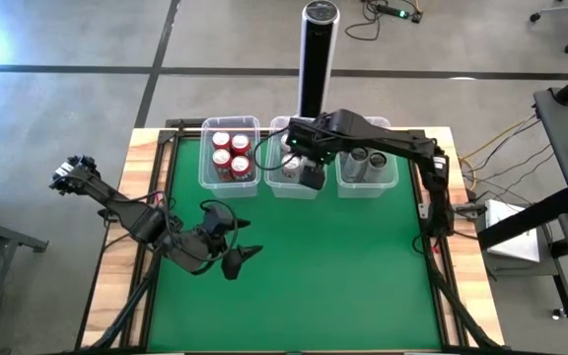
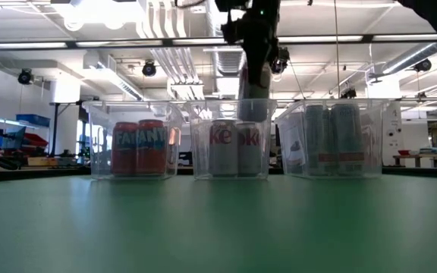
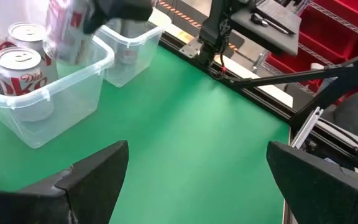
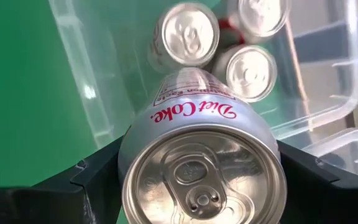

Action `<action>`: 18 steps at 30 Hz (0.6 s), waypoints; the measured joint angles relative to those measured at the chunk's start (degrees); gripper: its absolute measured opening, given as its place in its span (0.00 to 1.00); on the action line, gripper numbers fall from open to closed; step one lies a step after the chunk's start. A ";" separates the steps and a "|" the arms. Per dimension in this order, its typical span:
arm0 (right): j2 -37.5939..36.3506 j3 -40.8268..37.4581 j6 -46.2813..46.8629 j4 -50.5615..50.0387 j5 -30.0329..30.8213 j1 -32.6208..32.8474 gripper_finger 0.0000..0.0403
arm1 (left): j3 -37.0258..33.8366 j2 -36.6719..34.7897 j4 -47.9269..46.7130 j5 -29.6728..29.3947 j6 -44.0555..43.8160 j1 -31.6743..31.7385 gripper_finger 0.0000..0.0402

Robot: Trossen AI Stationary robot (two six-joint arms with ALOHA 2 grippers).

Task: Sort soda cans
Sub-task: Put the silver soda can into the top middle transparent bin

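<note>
Three clear tubs stand in a row at the table's far edge. The left tub [image 1: 208, 163] holds red soda cans [image 1: 231, 155], the middle tub [image 1: 276, 185] silver-white ones [image 4: 185, 34], and the right tub [image 1: 390, 177] dark grey ones [image 1: 363, 158]. My right gripper [image 1: 309, 175] hangs over the middle tub, shut on a silver Diet Coke can [image 4: 204, 162], which also shows in the low view [image 2: 253, 95]. My left gripper [image 1: 242, 256] waits open above the green mat at the near left, with nothing between its fingers. My right gripper pinches the Diet Coke can's side wall [image 4: 132, 149] near its top end between its two fingers [image 4: 95, 183]. The fingers come from above, pointing down along the can. The can hangs with its lower end inside the middle tub, top up and slightly tilted.
A tall black post [image 1: 317, 59] stands just behind the tubs. The green mat [image 1: 343, 276] in front of the tubs lies open. Black rails [image 1: 440, 256] run along the table's sides.
</note>
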 joint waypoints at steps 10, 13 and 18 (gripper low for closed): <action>1.29 -9.85 -0.94 8.07 -3.92 -2.50 0.75 | 1.49 -0.47 -0.17 -0.19 0.04 0.01 0.91; 1.65 -12.81 -0.99 11.54 -7.26 -4.17 0.76 | 3.35 -0.50 -0.53 -2.41 2.79 0.01 0.91; 2.63 -17.17 -2.16 16.00 -9.93 -6.24 0.82 | 7.16 -0.56 -3.40 -8.72 5.52 0.01 0.91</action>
